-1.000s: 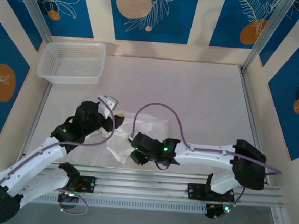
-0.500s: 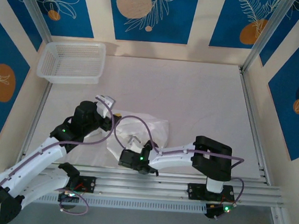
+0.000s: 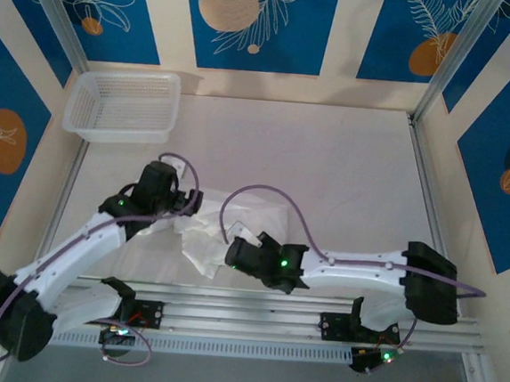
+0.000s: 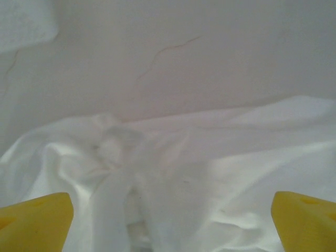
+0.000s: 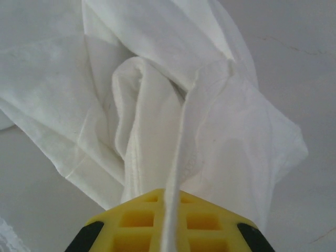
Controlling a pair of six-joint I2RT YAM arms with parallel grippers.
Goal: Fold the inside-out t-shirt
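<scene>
Inside-out t-shirt [image 3: 204, 245] lies bunched, spread left-right; right hand [image 5: 168, 207] pinches a fold, left hand [image 4: 169, 223] gapes wide, empty.

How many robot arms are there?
2. The left arm leans over the shirt from the left; the right arm comes from the right, its pincer shut on the shirt.

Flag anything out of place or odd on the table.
The t-shirt lies crumpled in a heap near the front edge, not spread flat. The right gripper is shut on a bunched fold; the left gripper is open over it. The basket sits upright, far left. Nothing looks spilled or torn.
</scene>
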